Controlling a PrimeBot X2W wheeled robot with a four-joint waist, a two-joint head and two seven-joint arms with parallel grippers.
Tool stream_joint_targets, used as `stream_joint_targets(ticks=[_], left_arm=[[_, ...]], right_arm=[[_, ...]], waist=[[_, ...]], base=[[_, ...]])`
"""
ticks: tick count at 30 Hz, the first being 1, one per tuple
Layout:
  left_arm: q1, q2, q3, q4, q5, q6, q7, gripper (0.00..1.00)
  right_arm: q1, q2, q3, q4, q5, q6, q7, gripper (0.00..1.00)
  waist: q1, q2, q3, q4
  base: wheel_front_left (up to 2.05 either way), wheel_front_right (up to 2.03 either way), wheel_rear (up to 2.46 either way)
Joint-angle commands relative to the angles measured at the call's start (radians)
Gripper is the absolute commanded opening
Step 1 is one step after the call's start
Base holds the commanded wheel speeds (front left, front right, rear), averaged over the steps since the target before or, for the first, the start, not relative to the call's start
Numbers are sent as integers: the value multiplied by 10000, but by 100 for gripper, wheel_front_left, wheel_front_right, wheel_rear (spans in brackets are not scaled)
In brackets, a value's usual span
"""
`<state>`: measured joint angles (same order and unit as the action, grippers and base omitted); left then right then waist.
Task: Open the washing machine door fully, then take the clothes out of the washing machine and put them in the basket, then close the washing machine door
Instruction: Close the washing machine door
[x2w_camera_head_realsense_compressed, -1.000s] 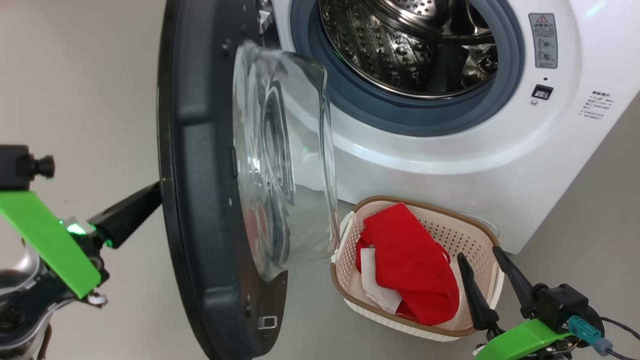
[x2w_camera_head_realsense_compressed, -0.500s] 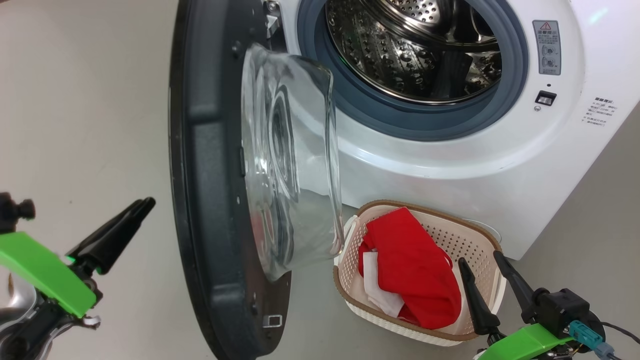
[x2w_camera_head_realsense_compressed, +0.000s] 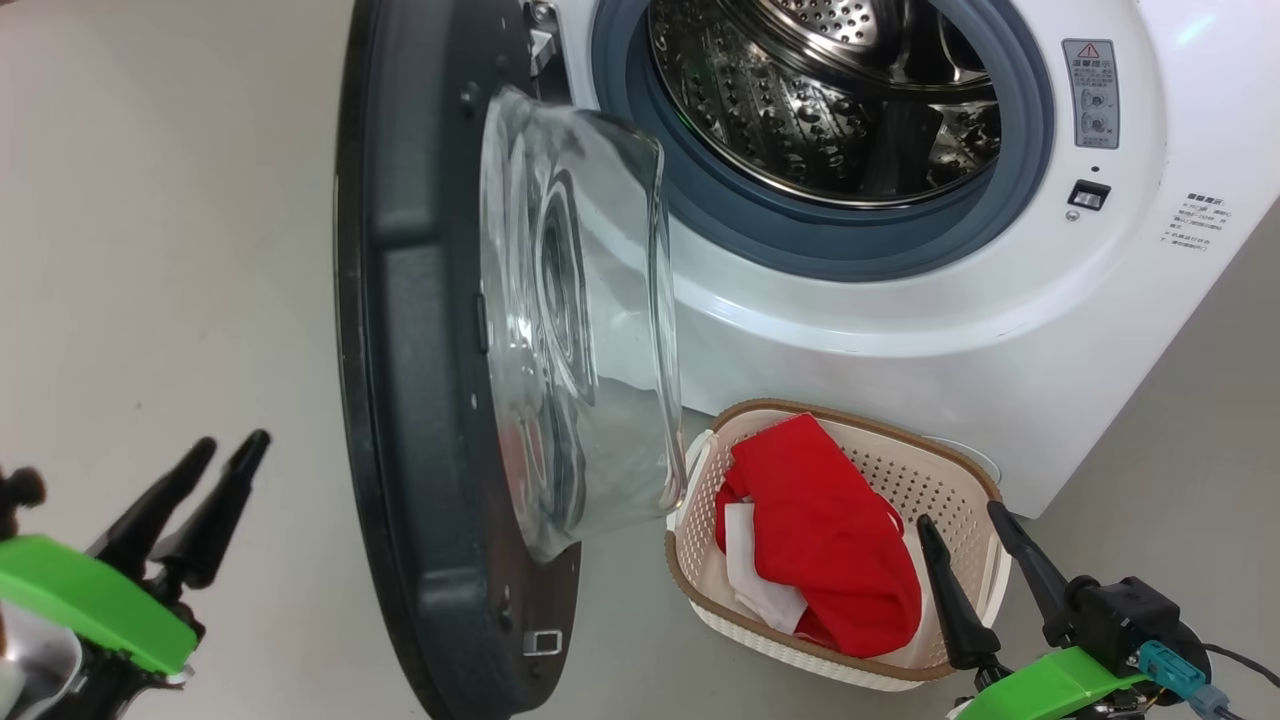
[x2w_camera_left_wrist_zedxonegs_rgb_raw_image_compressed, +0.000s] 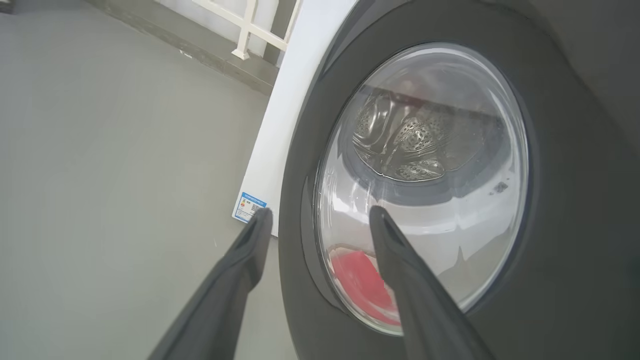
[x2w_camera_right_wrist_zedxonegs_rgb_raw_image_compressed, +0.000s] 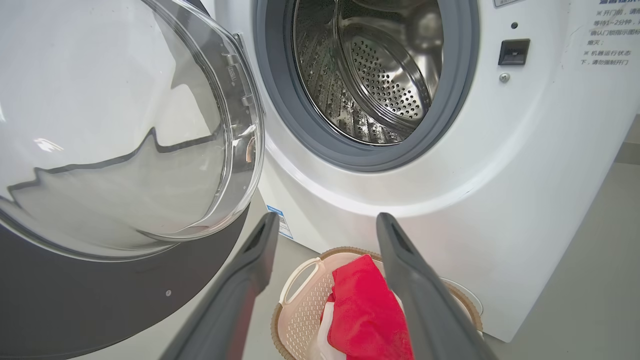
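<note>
left gripper (x2w_camera_head_realsense_compressed: 232, 441) has backed off the washing machine door (x2w_camera_head_realsense_compressed: 400, 300), fingers spread.

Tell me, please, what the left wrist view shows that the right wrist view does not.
Left wrist view, not the right: the door's outer face with its black rim, a white railing far off, and the open left pincer.
Right wrist view, not the left: the door's inner side, a direct look at the grey gasket and the basket, the latch slot, and the open right pincer.
Both: the door's glass, the steel drum, the red clothes, the blue sticker and the grey floor.
</note>
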<state>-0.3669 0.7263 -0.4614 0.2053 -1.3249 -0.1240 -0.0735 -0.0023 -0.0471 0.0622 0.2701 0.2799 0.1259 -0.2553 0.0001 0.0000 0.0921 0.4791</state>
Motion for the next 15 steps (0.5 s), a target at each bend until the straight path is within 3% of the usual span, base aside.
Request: stream_joint_targets(ticks=[1,10,15], left_arm=[[-225,558,387,-33,89,-67,-284,100],[-245,257,-267,1156,1236,-67,-1820,100],[4,-551,842,1570,2466,-67,-1876,100]], right_arm=[[-101,-31,207,-266,9,48,-65,100],[-189,-31,219,-294,8,48,-65,100],[-262,-31,197,-421,5,48,-65,100]], waist=[[-1,0,5,6],[-1,0,-5,39],[-1,0,-1,63]], base=[[0,0,0],[0,0,0],[0,0,0]])
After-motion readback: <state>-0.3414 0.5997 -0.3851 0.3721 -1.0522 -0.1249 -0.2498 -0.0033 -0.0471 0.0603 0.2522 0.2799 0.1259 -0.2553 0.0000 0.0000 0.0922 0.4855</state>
